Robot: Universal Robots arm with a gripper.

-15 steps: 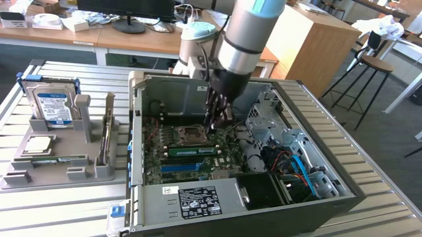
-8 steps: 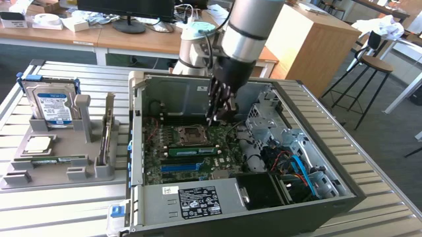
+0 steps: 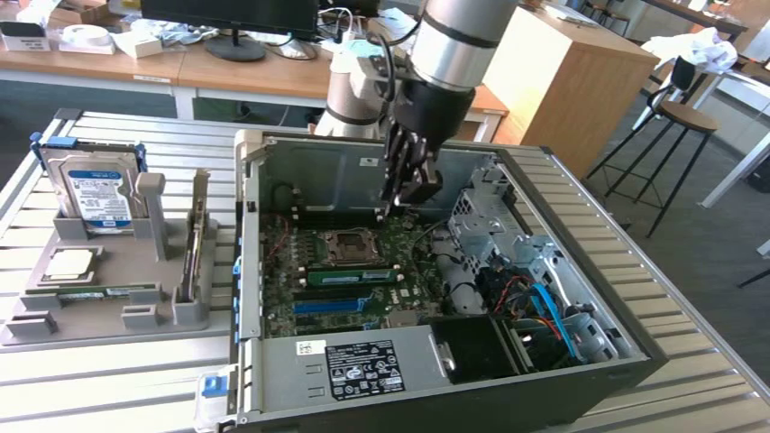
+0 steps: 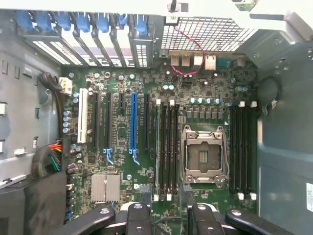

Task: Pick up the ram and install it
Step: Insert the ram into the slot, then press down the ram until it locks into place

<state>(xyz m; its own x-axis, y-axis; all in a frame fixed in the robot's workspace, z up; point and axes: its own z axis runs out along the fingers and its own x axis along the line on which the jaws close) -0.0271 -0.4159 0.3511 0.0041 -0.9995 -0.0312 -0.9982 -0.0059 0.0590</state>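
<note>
My gripper [image 3: 409,200] hangs open inside the open computer case [image 3: 247,271], above the motherboard and touching nothing. In the wrist view its black fingertips [image 4: 139,220] frame an empty gap around the gripper [image 4: 168,223]. One green ram stick [image 3: 349,275] sits in a memory slot beside the empty processor socket [image 3: 352,242]. In the wrist view that ram [image 4: 157,147] fills the slot farthest from the socket [image 4: 203,154]. A narrow green strip [image 3: 106,290], which looks like another stick, lies in the groove behind the empty front one of the grey tray [image 3: 72,329].
The tray on the exterior view's left also holds a blue-labelled hard drive [image 3: 99,194] and a square silver processor chip [image 3: 70,264]. Drive cages, blue cables [image 3: 547,307] and a power supply [image 3: 361,365] crowd the case. Desks and a stool [image 3: 680,117] stand behind.
</note>
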